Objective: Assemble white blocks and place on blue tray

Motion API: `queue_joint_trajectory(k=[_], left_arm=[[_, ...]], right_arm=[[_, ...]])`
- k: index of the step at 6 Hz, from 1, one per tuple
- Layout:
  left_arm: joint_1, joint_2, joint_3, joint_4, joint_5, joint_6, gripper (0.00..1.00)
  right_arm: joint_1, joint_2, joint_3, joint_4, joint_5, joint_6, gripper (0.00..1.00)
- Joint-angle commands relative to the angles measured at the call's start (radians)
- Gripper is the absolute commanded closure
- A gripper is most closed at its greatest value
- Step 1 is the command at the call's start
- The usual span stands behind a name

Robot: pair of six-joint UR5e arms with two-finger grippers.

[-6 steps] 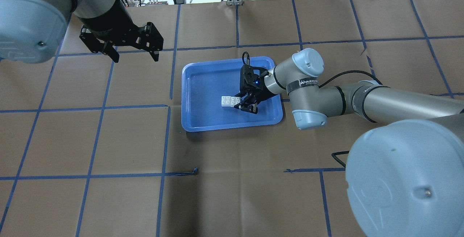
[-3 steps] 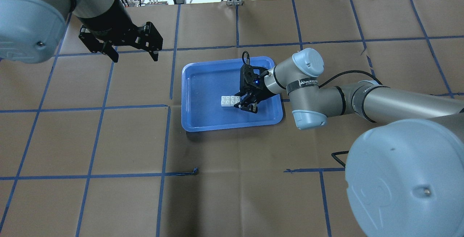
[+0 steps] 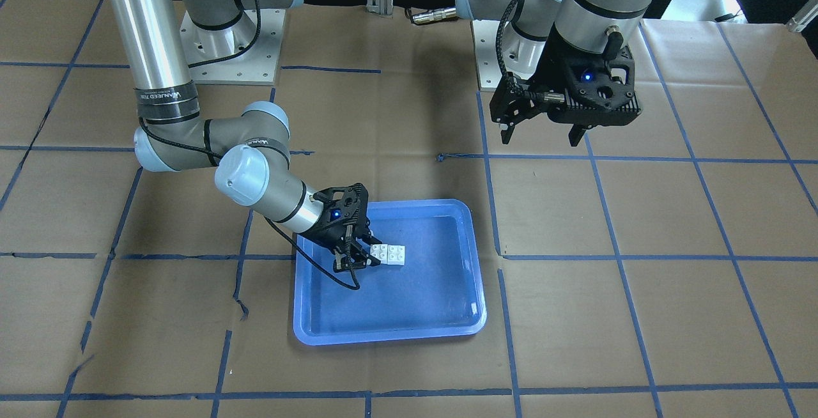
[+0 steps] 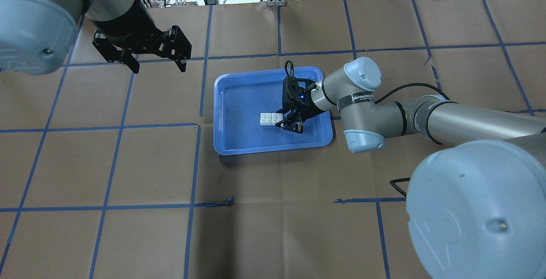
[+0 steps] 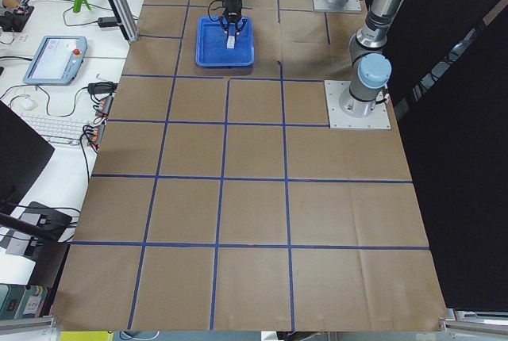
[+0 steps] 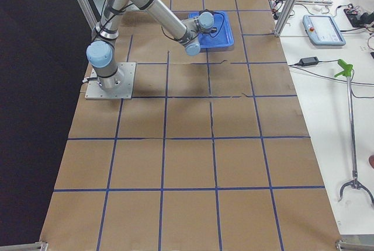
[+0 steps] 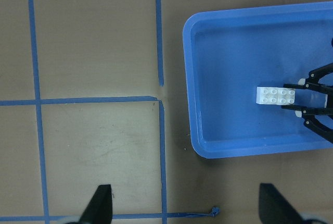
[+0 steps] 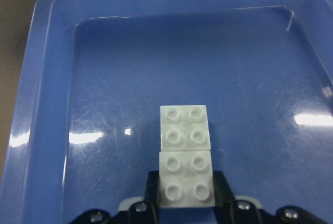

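Right pincer (image 4: 280, 119) unmoved — clamped on white blocks (image 4: 267, 119) in blue tray (image 4: 256, 150), left pincer (image 4: 159, 68) agape, barely shifted.

We take this for a robotics lab. Two grey and pale-blue jointed robot arms (image 3: 249, 178) stand bolted to square metal base plates (image 6: 127, 87) on a wide desk (image 6: 187, 163) that is covered in brown paper and gridded with blue tape lines (image 6: 187, 138). Alongside runs a white bench (image 6: 327, 93) with a white keyboard (image 5: 57, 128), a grey touchscreen pendant (image 6: 323, 29) carrying what looks like a red stop button, black cables (image 5: 99, 87) and aluminium frame posts (image 6: 290, 0).
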Motion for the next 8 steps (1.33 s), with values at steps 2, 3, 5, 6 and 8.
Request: queue_joint_trajectory(k=[2,3,5,6,8], left_arm=[[0.0,0.0,0.0,0.0,0.001,0.0,0.01],[0.0,0.0,0.0,0.0,0.001,0.0,0.01],[0.0,0.0,0.0,0.0,0.003,0.0,0.01],[0.0,0.0,0.0,0.0,0.003,0.0,0.01],[0.0,0.0,0.0,0.0,0.003,0.0,0.01]], right_arm=[[0.0,0.0,0.0,0.0,0.0,0.002,0.6],[0.0,0.0,0.0,0.0,0.0,0.002,0.55],[0.0,0.0,0.0,0.0,0.0,0.002,0.52],[0.0,0.0,-0.001,0.0,0.002,0.002,0.48],[-0.002,-0.009,-0.014,0.0,-0.005,0.021,0.01]])
